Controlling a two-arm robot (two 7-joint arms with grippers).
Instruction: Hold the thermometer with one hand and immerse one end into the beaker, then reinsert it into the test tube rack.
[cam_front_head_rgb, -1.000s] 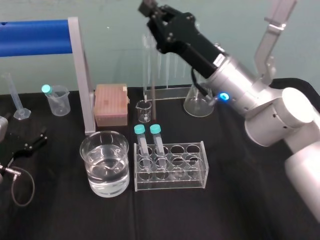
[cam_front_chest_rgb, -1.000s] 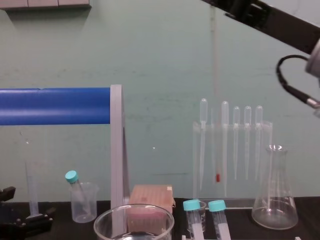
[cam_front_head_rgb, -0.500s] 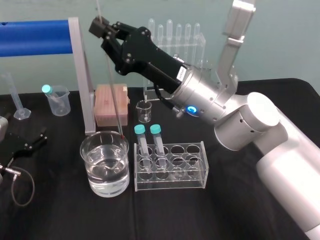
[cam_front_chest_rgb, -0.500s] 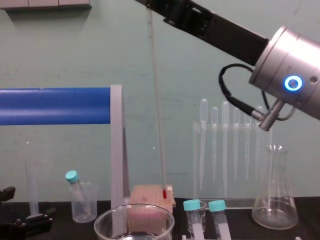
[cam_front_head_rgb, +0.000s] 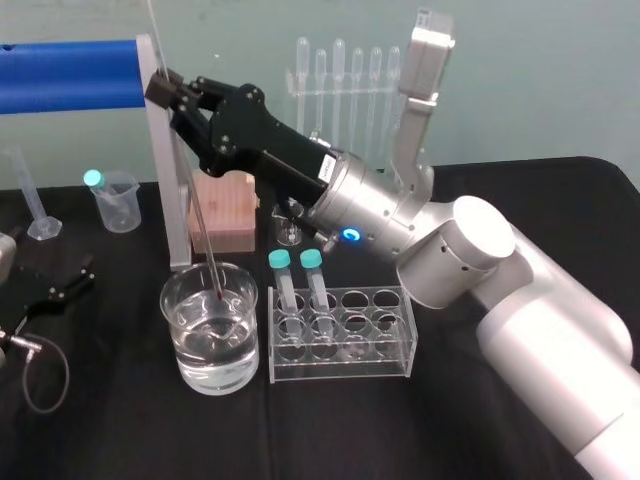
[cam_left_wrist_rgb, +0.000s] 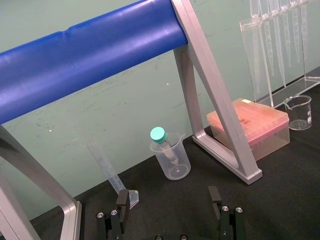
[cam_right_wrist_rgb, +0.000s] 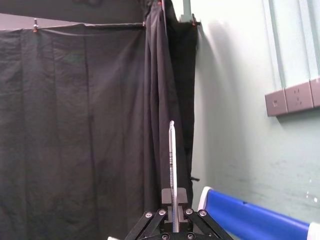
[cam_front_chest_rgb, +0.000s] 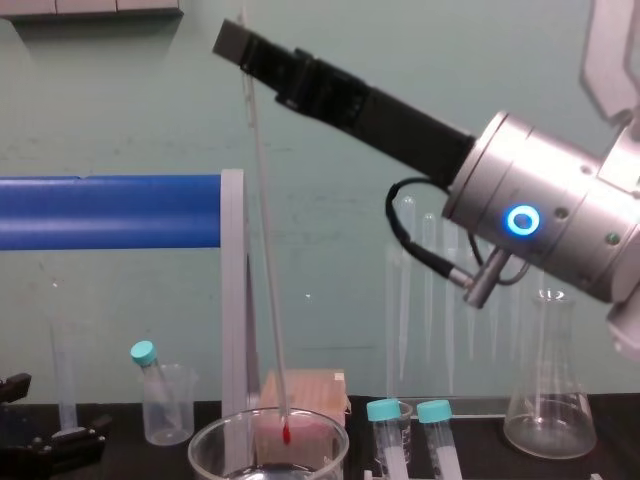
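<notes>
My right gripper (cam_front_head_rgb: 165, 88) is shut on the thermometer (cam_front_head_rgb: 190, 200), a long thin glass rod tilted slightly over the table's left half. In the chest view the right gripper (cam_front_chest_rgb: 240, 42) grips the thermometer (cam_front_chest_rgb: 265, 250) near its top. The rod's red-tipped lower end sits inside the mouth of the beaker (cam_front_head_rgb: 178, 300), still above the water's surface. The beaker (cam_front_chest_rgb: 215, 440) is wide, clear and partly filled. To its right stands the clear test tube rack (cam_front_head_rgb: 400, 340). In the right wrist view the thermometer (cam_right_wrist_rgb: 172, 160) rises from between the fingers (cam_right_wrist_rgb: 166, 196). My left gripper (cam_left_wrist_rgb: 167, 200) rests open at the table's left.
Two teal-capped tubes (cam_front_head_rgb: 296, 280) stand in the rack. A pink box (cam_front_head_rgb: 228, 205), a small glass beaker (cam_front_head_rgb: 290, 225) and a pipette stand (cam_front_head_rgb: 345, 70) are behind. A blue bar on a grey frame (cam_front_head_rgb: 165, 150) rises just behind the beaker. A conical flask (cam_front_chest_rgb: 548, 400) stands right.
My right gripper has swung left and down with the thermometer, from the pipette stand at the back to above the beaker. The red tip has dropped into the beaker's mouth.
</notes>
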